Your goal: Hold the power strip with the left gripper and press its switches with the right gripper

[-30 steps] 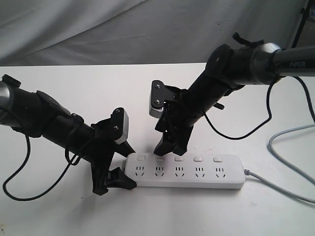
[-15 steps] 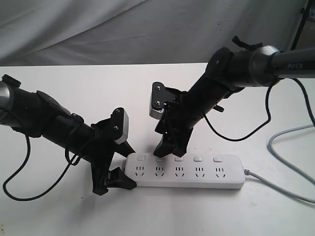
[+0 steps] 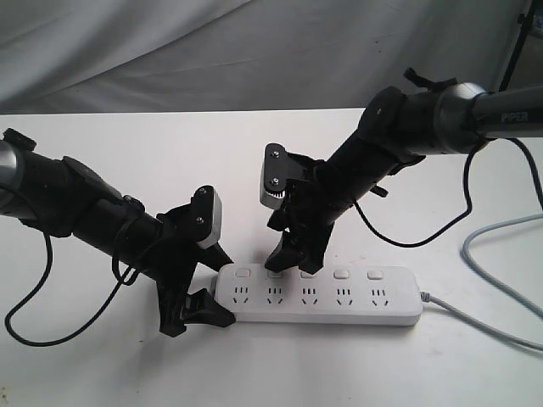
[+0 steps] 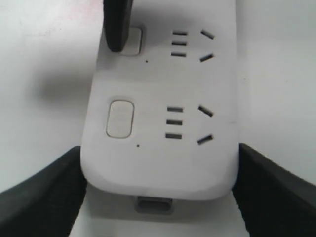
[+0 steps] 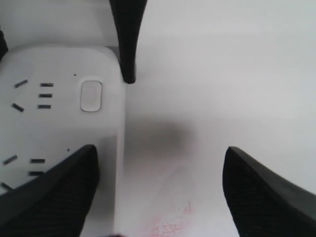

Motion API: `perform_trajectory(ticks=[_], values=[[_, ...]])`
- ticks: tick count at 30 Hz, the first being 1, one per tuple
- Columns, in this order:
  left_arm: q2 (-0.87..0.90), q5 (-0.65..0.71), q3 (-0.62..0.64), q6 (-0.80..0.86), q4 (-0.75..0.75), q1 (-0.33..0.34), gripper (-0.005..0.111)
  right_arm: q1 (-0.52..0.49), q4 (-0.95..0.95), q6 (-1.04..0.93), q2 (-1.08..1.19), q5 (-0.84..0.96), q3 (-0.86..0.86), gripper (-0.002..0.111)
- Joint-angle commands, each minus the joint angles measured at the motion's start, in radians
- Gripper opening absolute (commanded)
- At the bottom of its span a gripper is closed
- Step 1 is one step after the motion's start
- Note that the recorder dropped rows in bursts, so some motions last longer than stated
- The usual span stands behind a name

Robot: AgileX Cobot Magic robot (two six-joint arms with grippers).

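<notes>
The white power strip (image 3: 318,297) lies on the white table, with its grey cord (image 3: 479,322) leaving its right end. My left gripper (image 3: 218,287) is shut on the strip's left end. In the left wrist view the power strip (image 4: 158,148) fills the gap of the left gripper (image 4: 160,163), both jaws against its sides. My right gripper (image 3: 293,261) is open above the row of switches (image 3: 341,274). One of its fingers (image 4: 117,24) rests on the second switch (image 4: 134,42). The first switch (image 5: 91,95) is uncovered beside the right gripper (image 5: 160,153).
The grey cord loops over the table at the right (image 3: 496,233). A loose black cable (image 3: 25,314) hangs from the left arm. A grey cloth backdrop (image 3: 170,51) stands behind the table. A faint pink smudge (image 5: 168,222) marks the table beside the strip.
The right arm has shifted slightly, bringing its fingertip down a little at the second switch. The left gripper and the strip have not moved.
</notes>
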Motion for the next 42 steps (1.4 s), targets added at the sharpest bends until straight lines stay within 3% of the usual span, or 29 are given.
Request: perform_trajectory(ticks=[1,26,42], values=[[0.001,-0.024,-0.006,0.001,-0.004,-0.003,0.000,0.000,-0.090,-0.044,0.061,-0.012,0.019,0.066],[0.001,-0.024,-0.006,0.001,-0.004,-0.003,0.000,0.000,0.037,-0.037,-0.107,0.049,0.019,0.066],[0.001,-0.024,-0.006,0.001,-0.004,-0.003,0.000,-0.002,0.003,-0.032,-0.109,0.056,0.019,0.066]])
